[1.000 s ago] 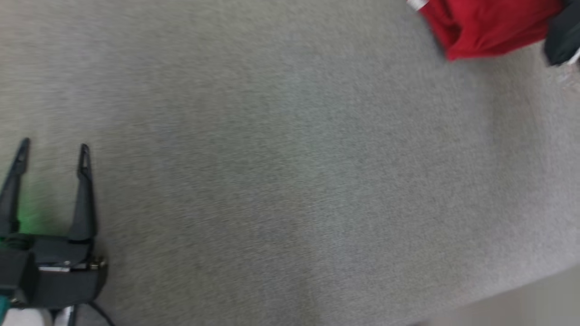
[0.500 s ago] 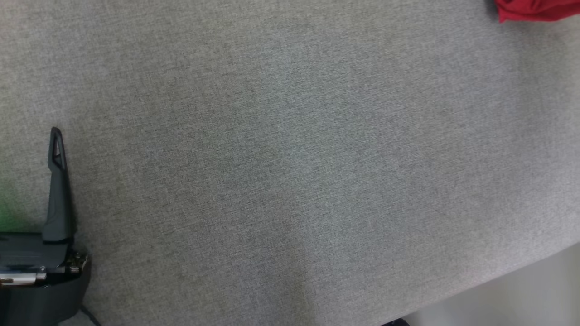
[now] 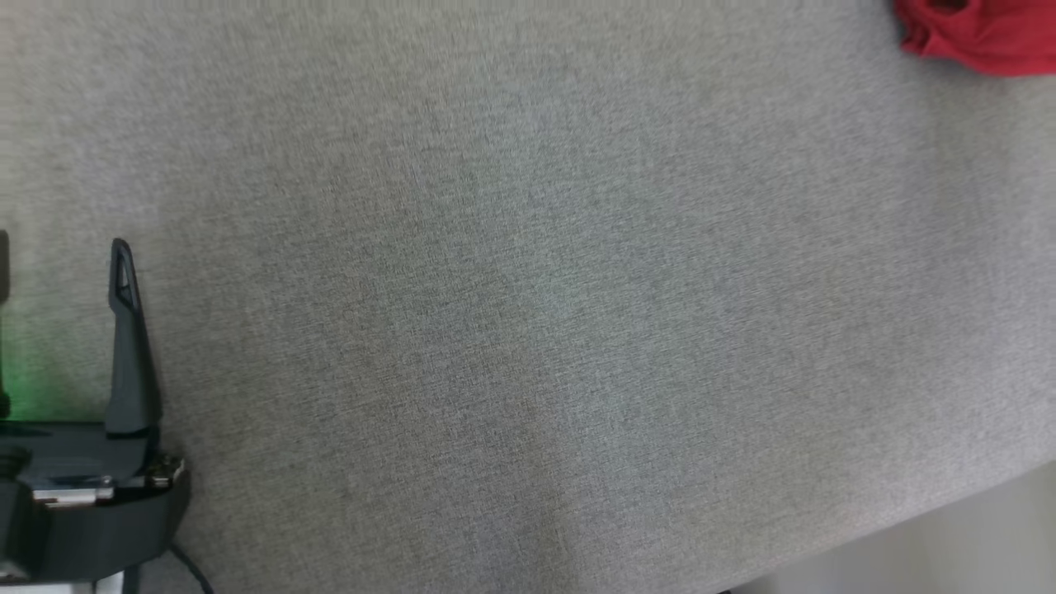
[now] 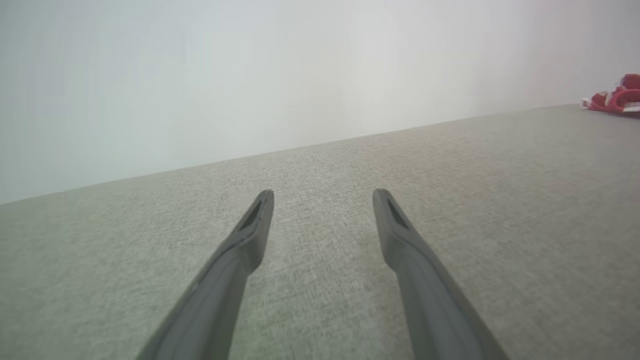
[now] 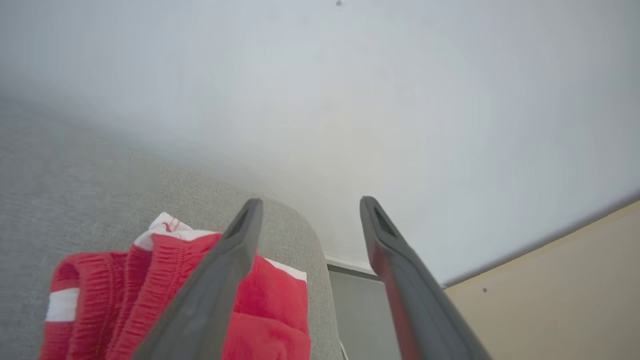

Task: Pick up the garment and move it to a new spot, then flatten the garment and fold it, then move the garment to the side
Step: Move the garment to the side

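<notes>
Ok so here's where I'm at. My left hand point(image 3: 62, 256) sits in the lower left corner of the head view. Its fingers are spread wide with nothing between them, pointing out over the grey fabric surface point(image 3: 536, 289). There's a green glow point(image 3: 25, 388) on the fabric down near the base of the fingers, and a thin dark cable point(image 3: 194, 569) trails off below the wrist. The left wrist view agrees: both fingers apart, low over the fabric, with a pale wall point(image 4: 250, 75) past the far edge.

The garment point(image 3: 982, 37) is red with white bands, bunched up in a heap, definitely not flat. In the head view it's up in the top right corner, cut off by the frame and well apart from my left hand. From the left wrist it's just a small red lump at the far right.

My right hand point(image 5: 310, 202) is spread too, nothing pinched. In its wrist view the garment lies right below it, near the rounded corner of the surface. The finger on the left of that view crosses over the red cloth, and I can't tell whether it's actually touching. The other finger hangs out past the corner, with the wall and a patch of grey floor point(image 5: 550, 300) behind it.
</notes>
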Robot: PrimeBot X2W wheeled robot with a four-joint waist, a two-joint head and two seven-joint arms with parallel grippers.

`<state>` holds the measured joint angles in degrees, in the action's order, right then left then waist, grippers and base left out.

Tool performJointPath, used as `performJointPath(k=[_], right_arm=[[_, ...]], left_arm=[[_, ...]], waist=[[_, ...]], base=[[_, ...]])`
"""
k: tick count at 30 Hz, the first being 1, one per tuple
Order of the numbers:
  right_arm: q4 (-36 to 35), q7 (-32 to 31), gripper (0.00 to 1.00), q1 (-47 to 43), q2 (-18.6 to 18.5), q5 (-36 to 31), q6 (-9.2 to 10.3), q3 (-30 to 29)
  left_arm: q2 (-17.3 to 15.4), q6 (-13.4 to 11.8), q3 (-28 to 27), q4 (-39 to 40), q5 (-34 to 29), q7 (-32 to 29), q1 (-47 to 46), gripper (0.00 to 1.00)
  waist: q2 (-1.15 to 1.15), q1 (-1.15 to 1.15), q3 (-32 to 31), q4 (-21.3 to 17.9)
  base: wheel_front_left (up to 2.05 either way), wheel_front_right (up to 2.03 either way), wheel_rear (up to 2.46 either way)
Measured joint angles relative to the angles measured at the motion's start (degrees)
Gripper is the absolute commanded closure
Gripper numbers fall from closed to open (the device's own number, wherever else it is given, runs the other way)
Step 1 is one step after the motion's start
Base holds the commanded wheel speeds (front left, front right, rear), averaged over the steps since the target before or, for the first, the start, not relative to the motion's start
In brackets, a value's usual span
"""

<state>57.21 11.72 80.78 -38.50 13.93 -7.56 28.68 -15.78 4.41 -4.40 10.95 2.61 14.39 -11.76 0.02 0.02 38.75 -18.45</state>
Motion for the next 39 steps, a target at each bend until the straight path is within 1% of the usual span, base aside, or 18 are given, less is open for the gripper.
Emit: performJointPath(k=[5,8,13,17,22,26,28,33,39], right_arm=[[-2.4,2.08,0.0,-3.26,2.11,0.8,0.0,-1.8],[-5.17,2.81,0.0,-6.69,3.61,1.62,0.0,-3.42],[-11.01,3.21,0.0,-15.05,5.56,2.26,0.0,-7.45],[-16.96,3.26,0.0,-24.06,7.69,1.34,0.01,-11.93],[-23.42,3.26,0.0,-34.39,11.56,-0.35,0.0,-16.82],[-27.75,3.25,0.0,-41.73,14.02,-1.42,0.0,-19.61],[-29.69,3.15,0.0,-45.09,15.86,-1.48,0.01,-21.02],[-33.65,2.56,0.0,-52.71,20.71,-2.43,0.01,-24.1],[-37.32,2.43,0.0,-60.15,24.63,-3.54,0.01,-26.8]], left_arm=[[2.12,-0.88,0.7,-3.44,0.97,0.53,0.73,0.0],[3.41,-1.19,0.92,-5.47,1.57,0.66,2.69,0.0],[5.0,-1.46,0.8,-7.81,2.64,0.65,5.09,0.0],[6.06,-1.45,0.57,-8.54,3.04,0.65,6.03,0.0],[7.35,-1.4,0.11,-9.36,3.12,0.65,7.61,0.0],[8.17,-1.37,-0.34,-10.14,3.13,0.66,8.83,0.0],[8.38,-1.3,-0.74,-10.63,3.14,0.66,9.41,0.0],[9.09,-1.11,-1.48,-11.36,3.14,0.66,10.67,0.0],[9.73,-0.88,-2.16,-12.06,3.12,0.66,11.88,0.0]], waist=[[0.01,0.01,-4.08,0.68],[0.01,0.01,-6.96,1.27],[0.01,0.0,-12.03,2.65],[0.0,-0.01,-15.89,4.25],[-0.01,-0.02,-20.27,6.42],[-0.01,-0.03,-23.46,8.15],[-0.01,-0.03,-24.92,8.95],[-0.02,-0.03,-28.13,10.69],[-0.02,-0.03,-31.0,12.5]], base=[[0.0,0.0,0.0],[0.0,0.0,0.0],[0.0,0.0,0.0],[0.0,0.0,0.0],[0.0,0.0,0.0],[0.0,0.0,0.0],[0.0,0.0,0.0],[0.0,0.0,0.0],[0.0,0.0,0.0]])
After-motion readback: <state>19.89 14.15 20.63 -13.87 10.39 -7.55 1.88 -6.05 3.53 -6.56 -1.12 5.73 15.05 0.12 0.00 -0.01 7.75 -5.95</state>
